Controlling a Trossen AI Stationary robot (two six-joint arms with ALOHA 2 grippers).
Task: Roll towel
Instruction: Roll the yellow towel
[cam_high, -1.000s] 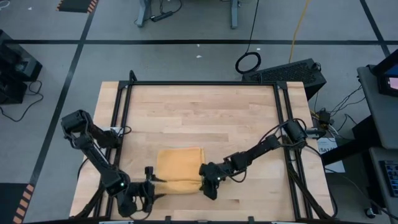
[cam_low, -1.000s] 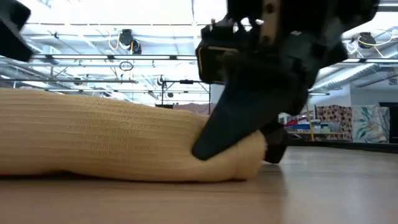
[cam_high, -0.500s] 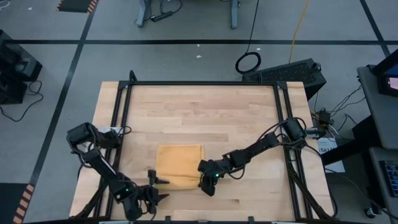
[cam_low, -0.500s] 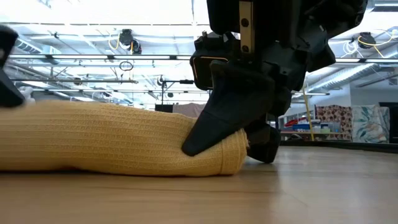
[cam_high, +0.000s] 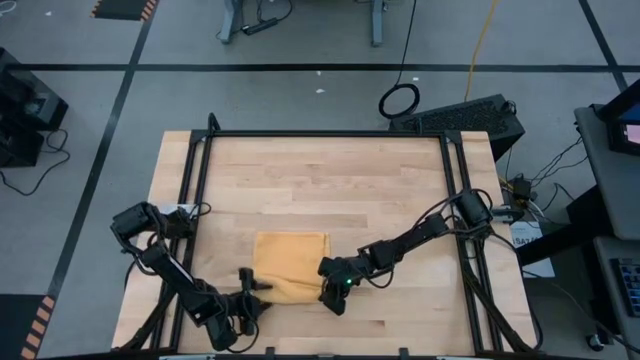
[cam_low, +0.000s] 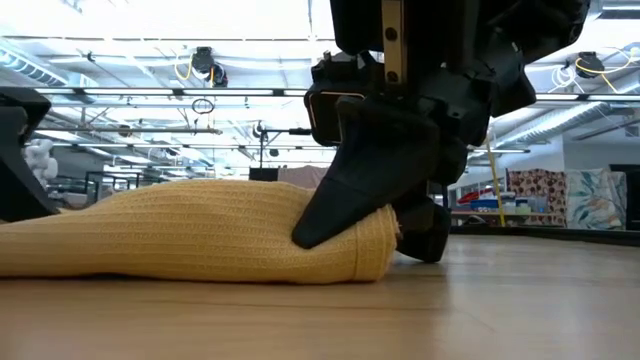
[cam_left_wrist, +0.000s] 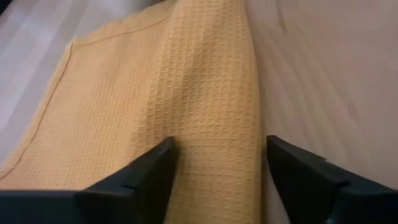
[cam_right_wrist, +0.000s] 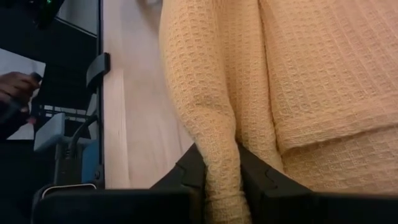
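Observation:
The mustard-yellow towel (cam_high: 290, 262) lies on the wooden table near its front edge, and its near edge is rolled into a thick ridge (cam_low: 200, 235). My right gripper (cam_high: 334, 293) is shut on the ridge's right end. My left gripper (cam_high: 255, 287) is open at the ridge's left end. Its two fingers (cam_left_wrist: 152, 171) stand on either side of the ridge (cam_left_wrist: 214, 124), and I cannot tell whether they touch it. Beyond the ridge, the flat part of the towel (cam_left_wrist: 106, 112) lies spread on the wood. My right gripper pinches the right end of the towel's rolled near edge (cam_right_wrist: 217, 143) between its two fingers, several layers bunched into a narrow fold. The fingers (cam_low: 350, 195) slant down from the table's right side. The roll's underside rests on the table.
Black frame rails (cam_high: 320, 134) run along the table's far, left and right sides. Bare wood (cam_high: 320, 190) stretches behind the towel to the far edge. A person's hand (cam_right_wrist: 15, 87) shows beyond the table in the right wrist view.
My left gripper has sunk toward the table at the left end of the towel's roll, staying open. In the low view the roll's left part now lies lower and flatter than before. Its right end stays in my right gripper's hold.

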